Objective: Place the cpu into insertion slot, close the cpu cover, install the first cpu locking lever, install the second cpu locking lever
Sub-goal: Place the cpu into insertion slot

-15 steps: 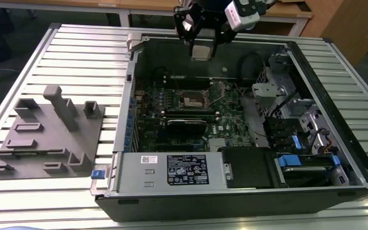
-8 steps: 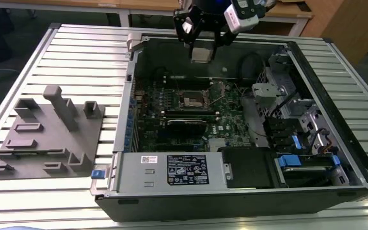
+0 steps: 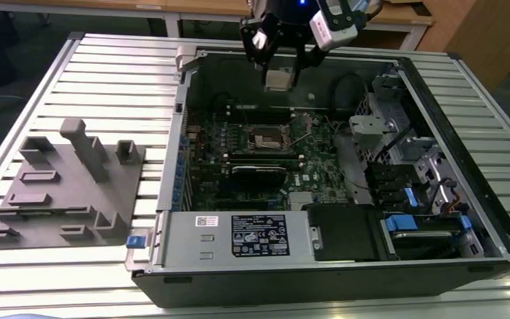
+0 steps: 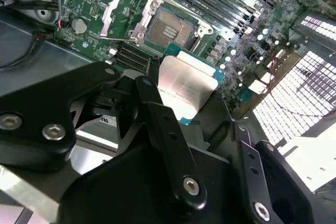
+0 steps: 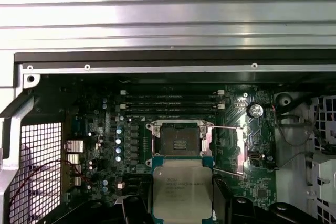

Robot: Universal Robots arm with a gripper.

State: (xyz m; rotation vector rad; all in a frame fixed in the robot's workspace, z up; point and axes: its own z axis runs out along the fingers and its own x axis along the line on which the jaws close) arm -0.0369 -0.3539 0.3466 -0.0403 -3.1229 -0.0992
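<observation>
My gripper (image 3: 281, 65) hangs over the far side of the open computer case (image 3: 173, 173), shut on the cpu (image 3: 279, 80). The cpu is a flat silver-grey square, held level above the green board. In both wrist views it sits between the black fingers (image 4: 152, 95), its metal face (image 5: 182, 192) turned away from the board. The insertion slot (image 3: 268, 137) lies uncovered below and ahead of the chip, with its dark centre (image 5: 178, 141) showing. The cpu cover (image 4: 123, 13) is flipped open beside the slot. Thin silver levers (image 5: 227, 128) stick out next to it.
A grey fixture block (image 3: 69, 186) with slots lies on the slatted metal table (image 3: 104, 73) at the exterior view's left. Inside the case, a power supply box (image 3: 237, 236) fills the near side. Drive bays and cables (image 3: 414, 193) stand at the exterior view's right. Long black memory slots (image 5: 170, 103) run beside the socket.
</observation>
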